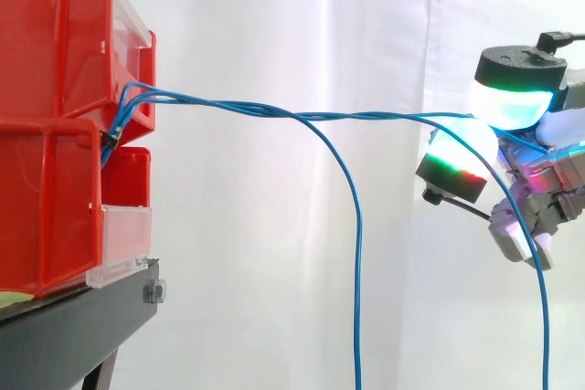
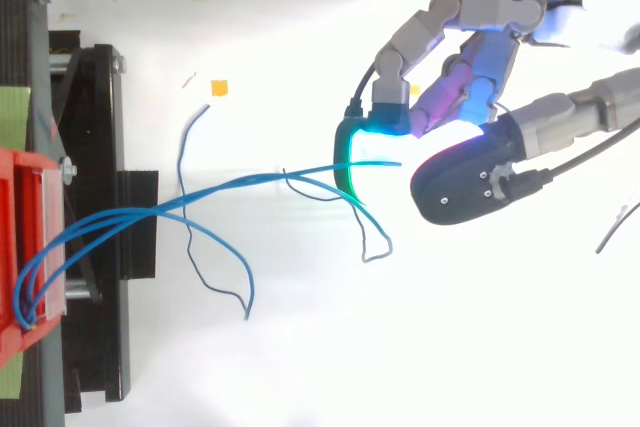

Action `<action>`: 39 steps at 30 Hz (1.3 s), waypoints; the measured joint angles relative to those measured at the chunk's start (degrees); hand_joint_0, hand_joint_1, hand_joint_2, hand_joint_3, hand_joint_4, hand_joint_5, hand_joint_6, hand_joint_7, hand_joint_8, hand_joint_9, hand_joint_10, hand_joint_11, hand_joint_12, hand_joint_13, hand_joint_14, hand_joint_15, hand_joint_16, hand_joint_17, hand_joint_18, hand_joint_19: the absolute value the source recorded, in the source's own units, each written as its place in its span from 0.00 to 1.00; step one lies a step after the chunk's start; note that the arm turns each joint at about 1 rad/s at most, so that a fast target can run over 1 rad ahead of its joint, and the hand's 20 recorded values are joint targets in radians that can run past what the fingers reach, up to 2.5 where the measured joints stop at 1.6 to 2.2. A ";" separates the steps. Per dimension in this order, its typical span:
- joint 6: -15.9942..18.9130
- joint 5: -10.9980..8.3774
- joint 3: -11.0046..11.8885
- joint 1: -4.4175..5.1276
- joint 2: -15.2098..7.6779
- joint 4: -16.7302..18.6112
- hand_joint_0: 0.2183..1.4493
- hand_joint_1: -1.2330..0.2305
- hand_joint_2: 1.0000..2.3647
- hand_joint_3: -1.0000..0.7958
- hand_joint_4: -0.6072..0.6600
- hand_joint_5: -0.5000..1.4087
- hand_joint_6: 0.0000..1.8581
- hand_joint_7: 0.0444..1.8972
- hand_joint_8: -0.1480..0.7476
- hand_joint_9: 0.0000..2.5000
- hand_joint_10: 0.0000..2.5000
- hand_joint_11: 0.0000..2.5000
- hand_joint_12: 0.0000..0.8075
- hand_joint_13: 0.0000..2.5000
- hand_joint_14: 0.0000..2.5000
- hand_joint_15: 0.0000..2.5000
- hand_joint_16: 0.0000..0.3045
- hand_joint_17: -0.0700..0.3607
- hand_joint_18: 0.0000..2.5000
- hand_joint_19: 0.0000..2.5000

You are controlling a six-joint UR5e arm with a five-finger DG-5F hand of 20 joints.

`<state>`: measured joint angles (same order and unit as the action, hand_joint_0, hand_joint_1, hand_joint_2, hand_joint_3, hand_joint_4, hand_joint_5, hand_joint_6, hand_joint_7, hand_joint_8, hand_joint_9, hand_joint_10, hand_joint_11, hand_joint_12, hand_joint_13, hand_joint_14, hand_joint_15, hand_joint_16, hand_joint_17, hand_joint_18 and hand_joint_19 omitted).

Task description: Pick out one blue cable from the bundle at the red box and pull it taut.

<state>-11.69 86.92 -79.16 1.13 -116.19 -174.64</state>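
Side view: at the far left, two red plastic bins (image 1: 55, 89) are stacked one on top of the other. They are carried by one black metal stand (image 1: 82, 326). A bundle of thin blue cables (image 1: 256, 110) is led out to the right from the gap between the bins. About three cables are counted near the bins. They are twisted together, so the number cannot be told for sure. One drooping blue cable (image 1: 356, 244) is left hanging in the middle and runs down out of the picture.

Further right, one picked blue cable (image 2: 340, 166) is stretched across to the robot's one hand (image 1: 548, 175). The fingers are curled in. The cable is pinched between two glowing pads, a cyan-white pad (image 1: 512, 102) on top and a green-red pad (image 1: 457, 157) below. Nothing else is held. Below the hand, a loose blue end is seen hanging down.

The picked cable is laid almost flat, with its long line going left to right, from the bins to the fingers. The bins are well away to the left of the hand. A small sag is seen in the line, so it is probably not quite tight yet. To pull it taut, the hand would most likely have to be moved further right, away from the bins. The pinch would have to be kept firm so the thin cable is not lost.
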 measured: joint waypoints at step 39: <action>0.00 0.00 -0.01 0.00 0.01 0.00 0.43 0.30 0.01 0.47 0.34 0.19 0.52 0.43 0.48 0.53 0.01 0.45 0.49 0.33 0.01 0.23 0.17 0.43 0.27 0.31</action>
<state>-11.69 86.92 -79.17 1.12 -116.18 -174.64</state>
